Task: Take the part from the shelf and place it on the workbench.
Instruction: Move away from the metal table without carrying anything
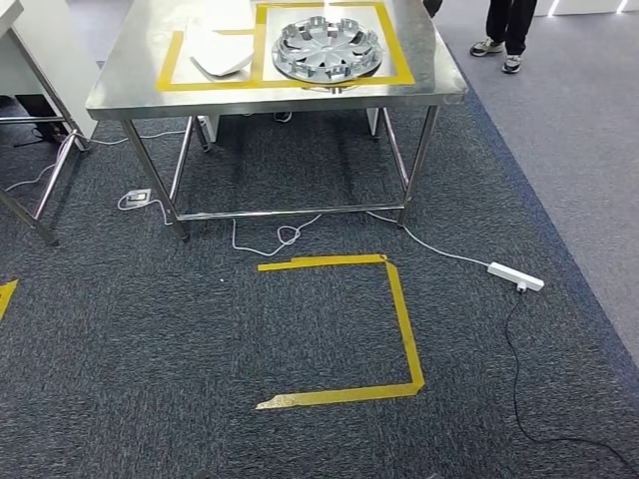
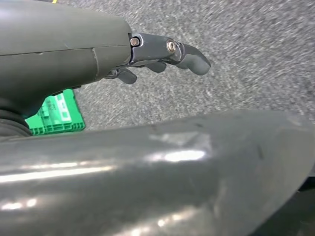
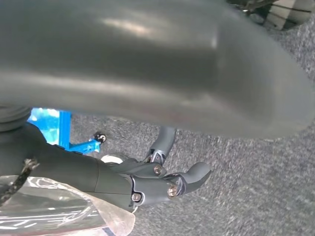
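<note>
The steel workbench (image 1: 136,72) stands ahead in the head view, with yellow tape frames on its top. A silver hubcap (image 1: 326,48) lies in the right frame and a white curved part (image 1: 219,50) in the left one. My left hand (image 2: 163,54) hangs over grey carpet with its fingers stretched out and nothing in them. My right hand (image 3: 163,179) also hangs over carpet; its fingers are apart and lightly bent, with carpet showing between them and the thumb. A sheet of clear plastic (image 3: 55,209) lies close beside that hand; whether they touch is unclear.
A yellow tape square (image 1: 403,319) marks the carpet before the workbench. A white power strip (image 1: 515,276) and cables lie to the right and under the bench. A person's feet (image 1: 497,45) stand at the back right. A green crate (image 2: 55,113) and a blue frame (image 3: 59,130) sit near my hands.
</note>
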